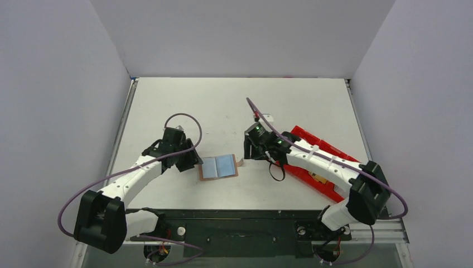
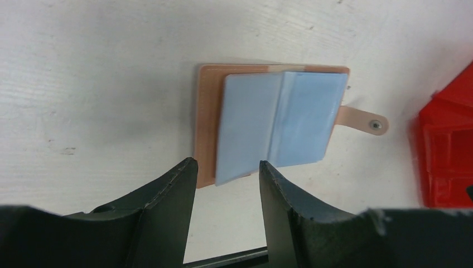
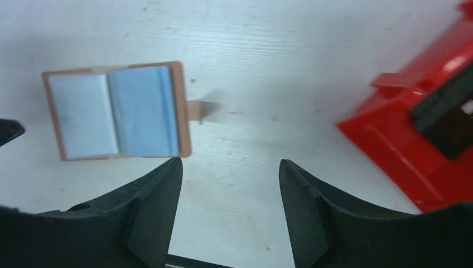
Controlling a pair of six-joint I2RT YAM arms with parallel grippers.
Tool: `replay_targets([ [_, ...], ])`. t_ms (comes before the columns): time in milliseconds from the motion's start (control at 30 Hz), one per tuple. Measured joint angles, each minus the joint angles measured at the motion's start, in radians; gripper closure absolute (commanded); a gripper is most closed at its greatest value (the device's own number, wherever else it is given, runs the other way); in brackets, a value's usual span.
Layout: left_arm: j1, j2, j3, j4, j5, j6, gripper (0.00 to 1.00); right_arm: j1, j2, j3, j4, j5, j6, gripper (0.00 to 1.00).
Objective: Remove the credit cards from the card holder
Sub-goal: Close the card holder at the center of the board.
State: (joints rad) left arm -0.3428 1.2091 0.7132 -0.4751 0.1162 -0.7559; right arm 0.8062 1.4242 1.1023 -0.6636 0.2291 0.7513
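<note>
The card holder (image 1: 218, 166) lies open and flat on the table between the arms: brown leather with light blue inner panels and a small strap tab (image 1: 240, 163) on its right. It also shows in the left wrist view (image 2: 273, 123) and the right wrist view (image 3: 114, 110). My left gripper (image 1: 192, 161) is open at its left edge, empty, with the fingertips above the table. My right gripper (image 1: 249, 152) is open and empty above the table, just right of the tab (image 3: 228, 164). No separate card shows outside the holder.
A long red plastic tray (image 1: 318, 162) lies at the right under my right arm; it also shows in the right wrist view (image 3: 413, 128) and the left wrist view (image 2: 446, 151). A small white part of the right gripper shows behind it. Grey walls enclose the table.
</note>
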Motion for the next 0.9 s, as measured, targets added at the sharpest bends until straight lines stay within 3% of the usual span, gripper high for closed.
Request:
replay_targets([
  [267,0.016,0.0,-0.109,0.051,-0.013,-0.049,0.58,0.138,0.225,0.142,0.067,-0.07,-0.023,0.44],
  [900,0.018,0.086,-0.187,0.254,0.053,-0.082,0.62,0.159,0.461,0.199,0.125,-0.13,-0.086,0.45],
])
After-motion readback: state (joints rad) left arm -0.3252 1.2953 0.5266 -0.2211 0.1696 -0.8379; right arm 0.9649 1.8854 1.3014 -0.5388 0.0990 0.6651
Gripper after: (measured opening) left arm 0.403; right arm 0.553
